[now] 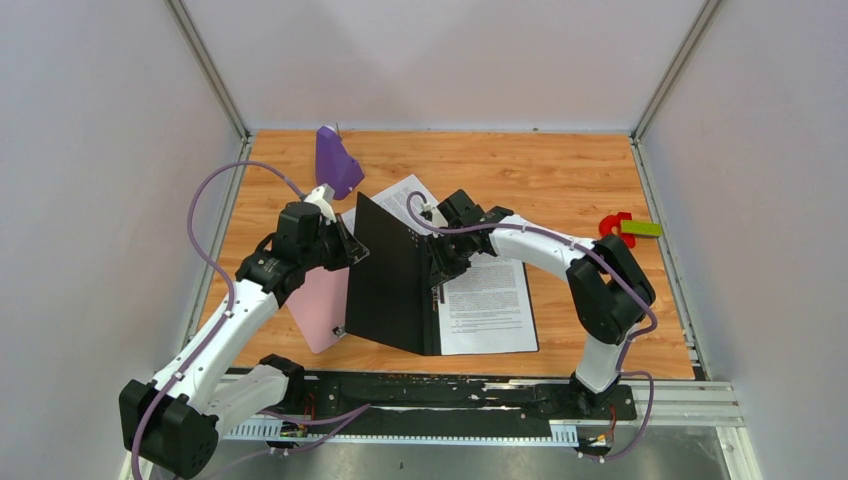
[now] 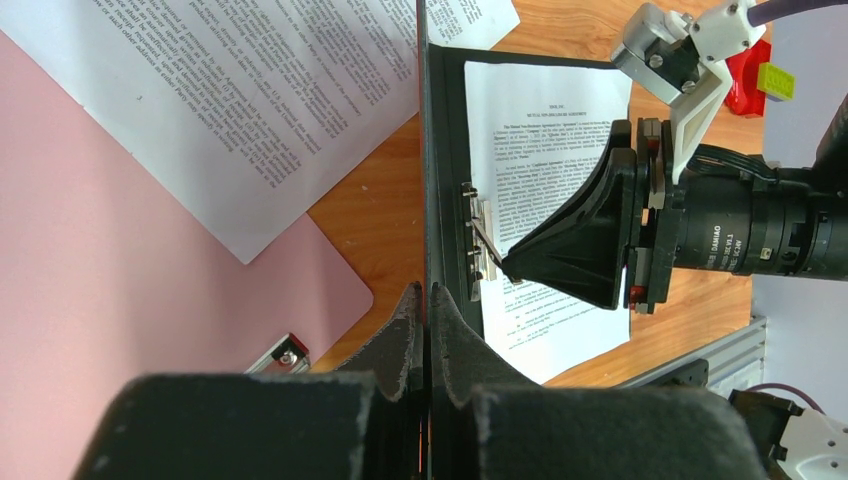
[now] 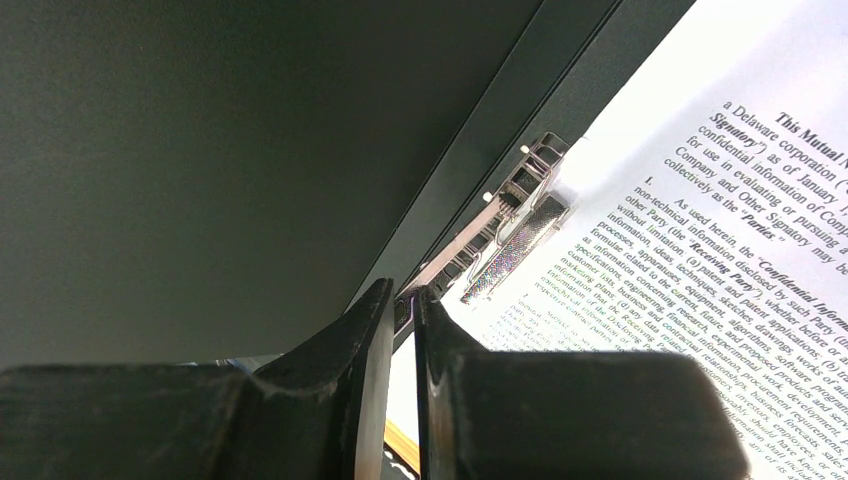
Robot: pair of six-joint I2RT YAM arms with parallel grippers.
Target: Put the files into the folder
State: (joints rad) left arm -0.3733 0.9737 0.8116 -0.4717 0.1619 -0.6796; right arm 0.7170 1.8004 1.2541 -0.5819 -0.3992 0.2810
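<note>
The left gripper (image 2: 425,300) is pinching the folder (image 1: 385,275) by its cover, tight, propping it open mid-worktop (image 1: 560,175). The right gripper (image 3: 403,300), almost closed, is nipping the clip (image 3: 520,215), likely to trap one file (image 1: 495,300); another file (image 2: 250,100) is lying behind.

Bright even light, blurred near foreground.

White arms (image 1: 215,340), black joints (image 1: 610,290), purple cables (image 1: 192,222)
</note>
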